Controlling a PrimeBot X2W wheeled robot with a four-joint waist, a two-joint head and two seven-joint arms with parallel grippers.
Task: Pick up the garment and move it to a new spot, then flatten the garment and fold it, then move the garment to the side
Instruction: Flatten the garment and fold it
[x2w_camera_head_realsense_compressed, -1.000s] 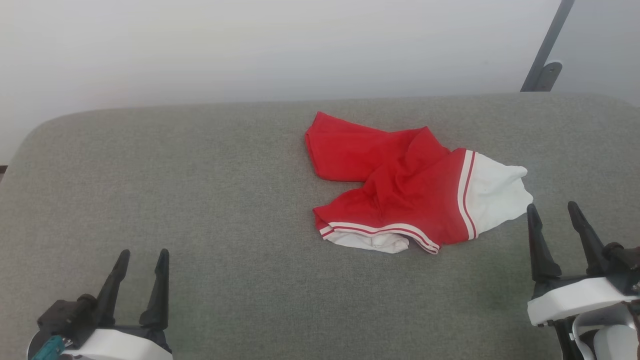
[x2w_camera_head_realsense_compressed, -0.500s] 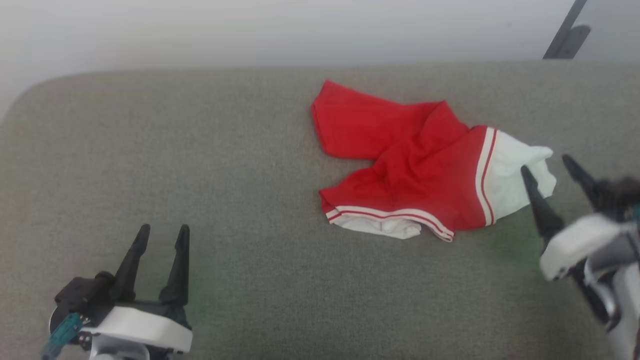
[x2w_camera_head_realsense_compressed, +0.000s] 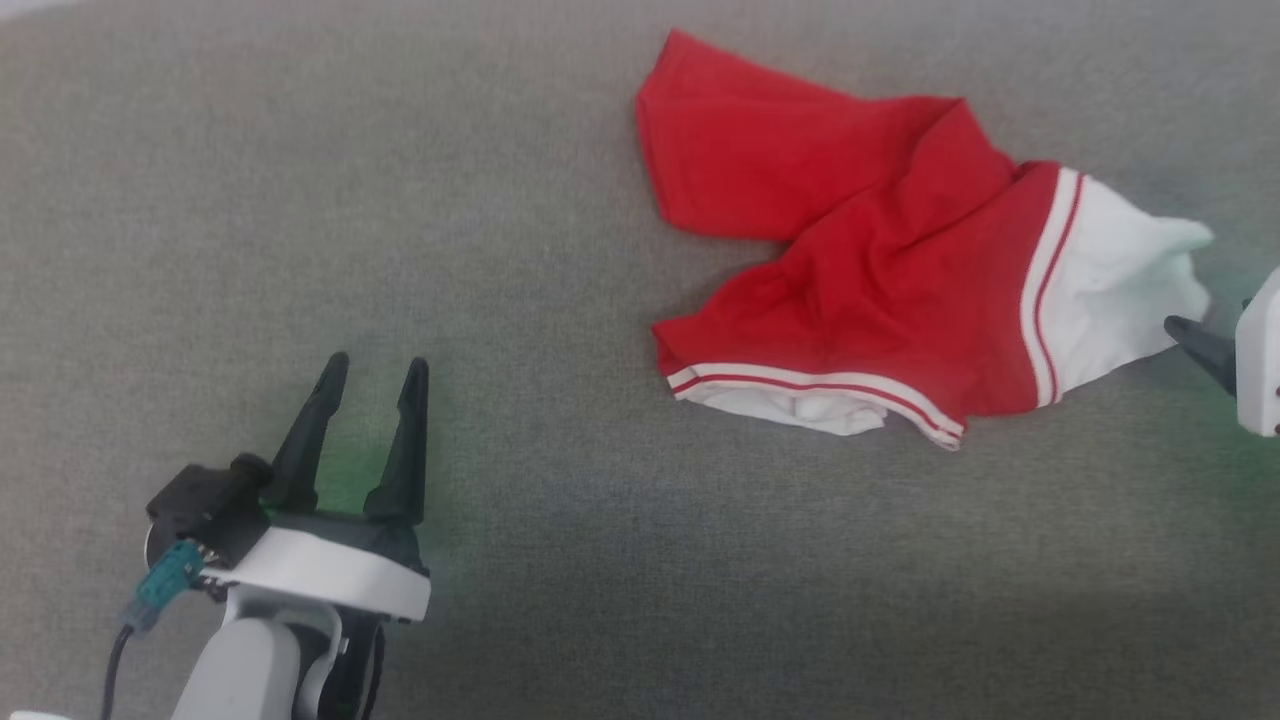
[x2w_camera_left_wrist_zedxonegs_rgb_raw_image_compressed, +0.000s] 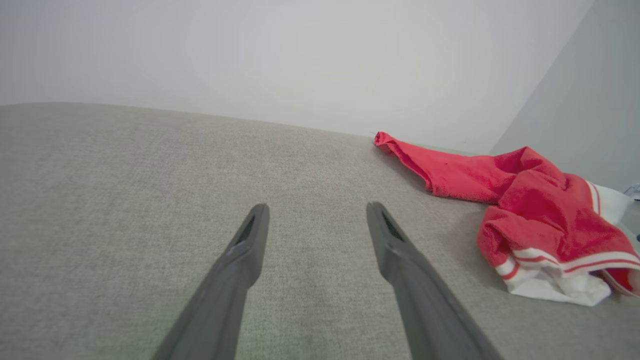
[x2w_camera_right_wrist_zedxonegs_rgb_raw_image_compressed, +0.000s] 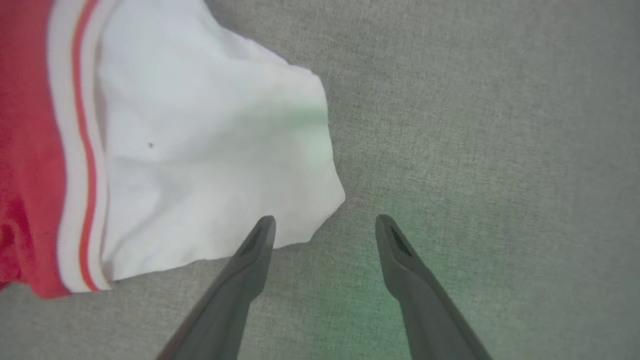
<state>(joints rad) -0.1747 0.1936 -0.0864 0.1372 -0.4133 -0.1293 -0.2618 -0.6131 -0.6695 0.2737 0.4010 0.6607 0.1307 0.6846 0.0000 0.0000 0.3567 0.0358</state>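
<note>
**Right gripper poised at the jersey's white edge**

Head view: the garment (x2w_camera_head_realsense_compressed: 880, 290) lies crumpled on the grey cushion (x2w_camera_head_realsense_compressed: 600, 560), towards its right side. The left gripper (x2w_camera_head_realsense_compressed: 378, 362) sits well apart from it, fingers spread and empty. One finger of the right gripper (x2w_camera_head_realsense_compressed: 1205, 345) is just beside the white flap.

Left wrist view: spread fingers over bare cushion, with the jersey off to the right.

Right wrist view: the fingers are wide apart and hold nothing, one tip over the white edge and the other over cushion. I'd say it should push further in, straddle that edge deeply, then close. A shallow pinch would likely slip.
</note>
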